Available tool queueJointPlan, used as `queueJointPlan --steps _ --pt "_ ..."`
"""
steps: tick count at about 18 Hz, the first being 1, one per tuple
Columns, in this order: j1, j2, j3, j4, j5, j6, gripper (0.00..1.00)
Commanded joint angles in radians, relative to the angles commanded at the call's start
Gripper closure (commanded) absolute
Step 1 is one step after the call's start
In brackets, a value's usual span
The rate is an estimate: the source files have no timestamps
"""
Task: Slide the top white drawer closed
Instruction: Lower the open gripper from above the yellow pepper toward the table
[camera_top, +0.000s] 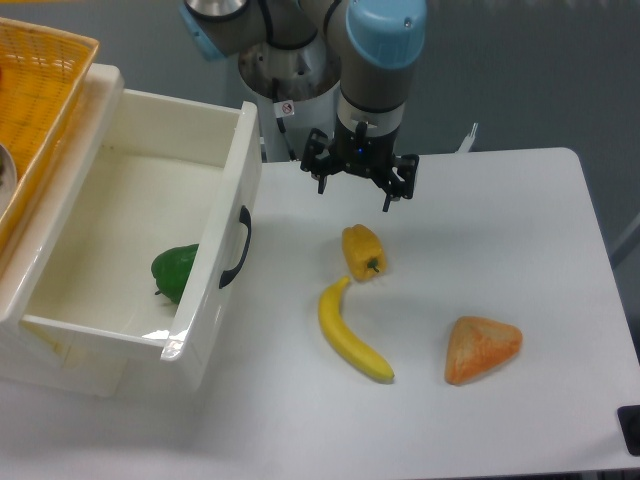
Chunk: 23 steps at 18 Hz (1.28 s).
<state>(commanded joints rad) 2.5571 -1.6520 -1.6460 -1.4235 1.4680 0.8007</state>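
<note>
The top white drawer (215, 290) is pulled far out over the table at the left, its panelled front with a curved black handle (237, 248) facing right. A green pepper (176, 270) lies inside it. My gripper (355, 192) hangs open above the table, to the right of the drawer front and apart from it, with nothing between its fingers. The lower part of the cabinet is hidden under the open drawer.
An orange woven basket (40, 85) sits on top of the cabinet at the far left. On the white table (520, 220) lie a yellow pepper (362, 252), a banana (352, 333) and an orange triangular pastry (482, 349).
</note>
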Motion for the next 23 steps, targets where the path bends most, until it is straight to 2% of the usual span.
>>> queueJointPlan --steps 20,23 --pt "-0.006 -0.084 -0.02 0.005 0.003 -0.012 0.0" --pt "-0.009 -0.11 -0.018 0.006 0.005 -0.095 0.0"
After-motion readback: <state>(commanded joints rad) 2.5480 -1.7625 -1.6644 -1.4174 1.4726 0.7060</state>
